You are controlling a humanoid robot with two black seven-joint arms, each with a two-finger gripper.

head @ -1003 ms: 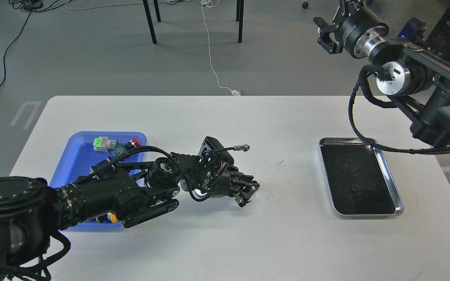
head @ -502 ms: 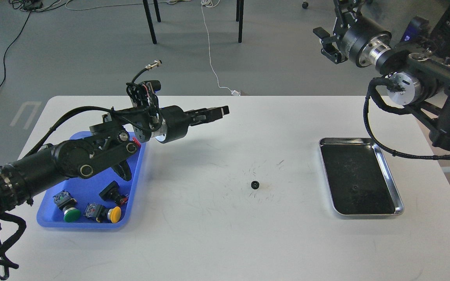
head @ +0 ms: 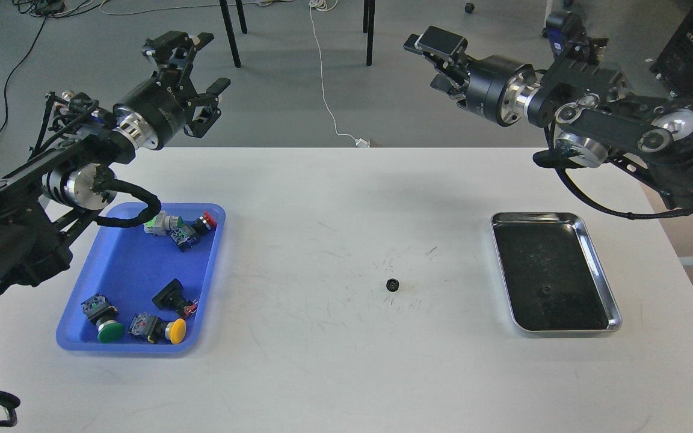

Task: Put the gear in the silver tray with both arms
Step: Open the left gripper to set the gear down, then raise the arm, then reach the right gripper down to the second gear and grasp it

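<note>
1. head view: gear (head: 392,284) is lying alone on the white table (head: 334,361), mid-table, well apart from the silver tray (head: 613,313) on its right and the blue tray (head: 124,264) (push buttons inside) on its left.
2. left gripper (head: 193,78) is hanging high over the table's far left edge, fingers spread wide, holding nothing.
3. right gripper (head: 434,54) is hanging high beyond the far edge, fingers parted, holding nothing as far as i can tell.
4. silver tray is sitting empty, dark bottom showing.
5. step in hand, as i'm judging it: gear is waiting at the handover spot; the right arm's pickup is not yet begun.
6. next move is calling for the right gripper dropping straight onto a very small part, jaws straddling it (easy to nudge it away), then carrying it to the silver tray.
</note>
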